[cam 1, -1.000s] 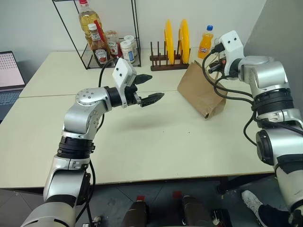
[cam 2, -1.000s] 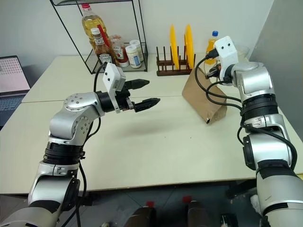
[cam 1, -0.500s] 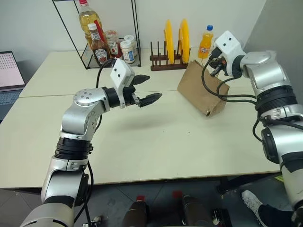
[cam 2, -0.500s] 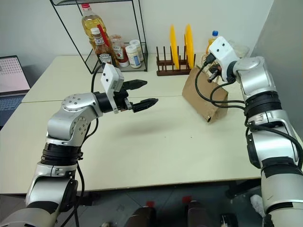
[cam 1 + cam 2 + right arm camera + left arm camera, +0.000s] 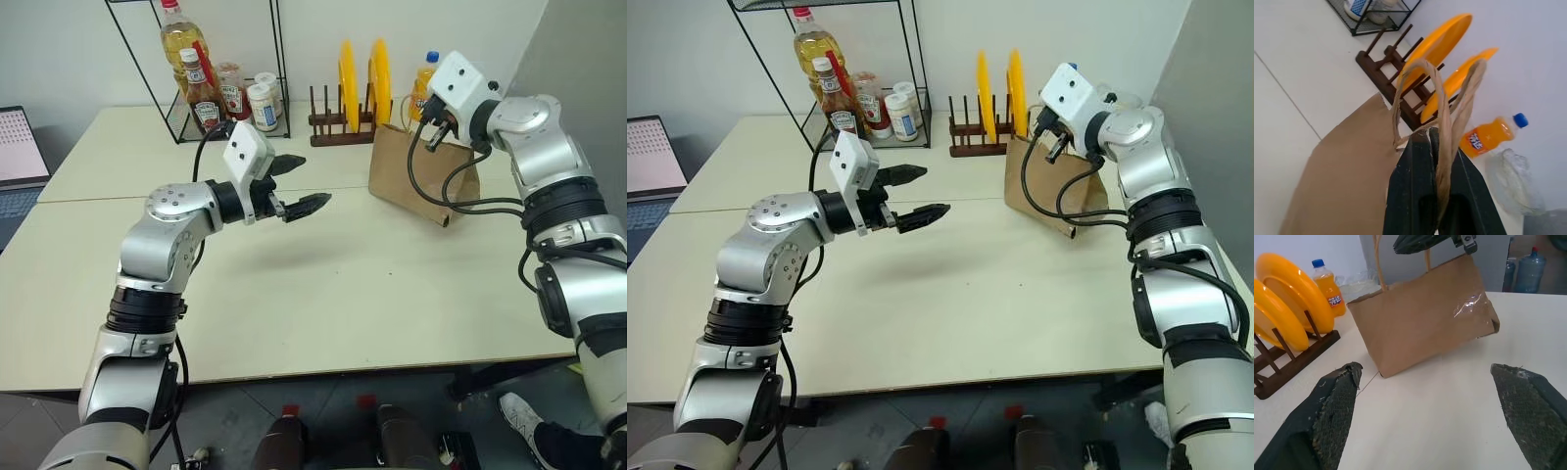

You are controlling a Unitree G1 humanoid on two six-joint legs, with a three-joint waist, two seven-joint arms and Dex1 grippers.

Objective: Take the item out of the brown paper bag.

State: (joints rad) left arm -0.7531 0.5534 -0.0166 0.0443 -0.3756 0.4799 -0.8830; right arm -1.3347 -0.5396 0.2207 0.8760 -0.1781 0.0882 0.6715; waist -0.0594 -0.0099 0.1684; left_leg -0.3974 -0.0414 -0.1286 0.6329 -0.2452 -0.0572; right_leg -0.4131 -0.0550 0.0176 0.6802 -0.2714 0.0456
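A: Bag status. The brown paper bag (image 5: pixel 416 181) hangs tilted, its cord handles (image 5: pixel 1449 112) looped over the right gripper (image 5: pixel 1431 142), whose fingers are clenched together with the cords pinched against them. One lower corner rests on the table (image 5: pixel 323 294); the rest looks lifted, though the contact line is hard to read from the head camera.

B: Item?

A: No sight of the item; the bag's mouth faces away and its creased side shows a glossy patch, nothing more. Cannot tell what is inside.

B: Left side?

A: The left gripper (image 5: pixel 297 186) hovers above the table with its fingers (image 5: pixel 1334 406) spread wide, nothing between them, pointed at the bag's broad face, well apart from it.

B: Surroundings?

A: Just behind the bag: a wooden plate rack (image 5: pixel 338 122) with two yellow plates (image 5: pixel 364 83), and an orange soda bottle (image 5: pixel 1328 289) near the bag's far corner. A wire shelf (image 5: pixel 220 93) with sauce bottles stands at the back left, a laptop (image 5: pixel 20 147) at the left edge. Between left gripper and bag the tabletop is bare; the table's right edge lies close beyond the bag.
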